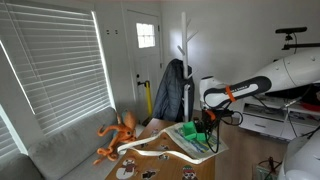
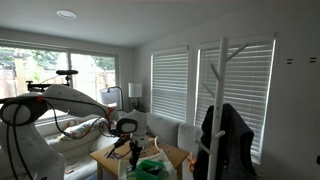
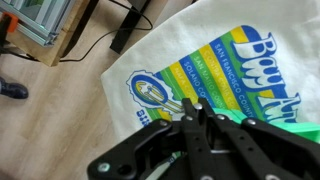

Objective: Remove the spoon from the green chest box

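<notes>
The green chest box (image 1: 188,135) sits on a white printed cloth on the wooden table; it also shows in an exterior view (image 2: 150,168) and as a bright green edge in the wrist view (image 3: 252,124). My gripper (image 1: 207,126) hangs just above the box, as also seen in an exterior view (image 2: 134,152). In the wrist view its black fingers (image 3: 197,106) are nearly closed at the tips over the cloth and the box's edge. The spoon is not clearly visible; only a thin pale sliver shows between the fingers.
An orange octopus toy (image 1: 118,135) lies on the grey sofa beside the table. A white curved piece (image 1: 165,151) lies along the table in front of the box. A coat rack with a dark jacket (image 1: 172,90) stands behind. The wrist view shows floor and cables (image 3: 90,45).
</notes>
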Controlling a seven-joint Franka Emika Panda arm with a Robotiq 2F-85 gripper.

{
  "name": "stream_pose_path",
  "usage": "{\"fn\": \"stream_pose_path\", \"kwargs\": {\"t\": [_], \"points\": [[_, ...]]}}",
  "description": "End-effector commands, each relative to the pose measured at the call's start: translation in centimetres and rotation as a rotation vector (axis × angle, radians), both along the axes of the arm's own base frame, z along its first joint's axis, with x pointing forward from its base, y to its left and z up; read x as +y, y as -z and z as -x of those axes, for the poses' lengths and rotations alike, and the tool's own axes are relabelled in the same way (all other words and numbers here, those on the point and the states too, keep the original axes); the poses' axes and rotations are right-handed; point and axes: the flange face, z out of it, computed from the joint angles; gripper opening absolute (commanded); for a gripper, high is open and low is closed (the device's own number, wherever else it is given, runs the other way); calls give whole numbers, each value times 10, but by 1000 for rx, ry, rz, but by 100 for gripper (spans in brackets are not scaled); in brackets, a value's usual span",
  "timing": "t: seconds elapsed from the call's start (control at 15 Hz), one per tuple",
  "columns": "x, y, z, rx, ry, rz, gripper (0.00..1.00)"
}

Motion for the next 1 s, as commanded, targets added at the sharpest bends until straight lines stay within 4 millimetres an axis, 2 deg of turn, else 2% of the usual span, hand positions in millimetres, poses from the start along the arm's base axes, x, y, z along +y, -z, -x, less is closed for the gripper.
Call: {"fn": "stream_pose_path", "kwargs": {"t": [0.0,0.27,0.6,0.8,0.93], "points": [[-1,-22,-3,-29,21,-49,2],[-3,-45,-2,-48,41,-87,2],[1,-78,7,-124,29,-84,2],[18,-89,8,-194,-78,-32,2],[41,-89,7,-233,-169,48,2]]}}
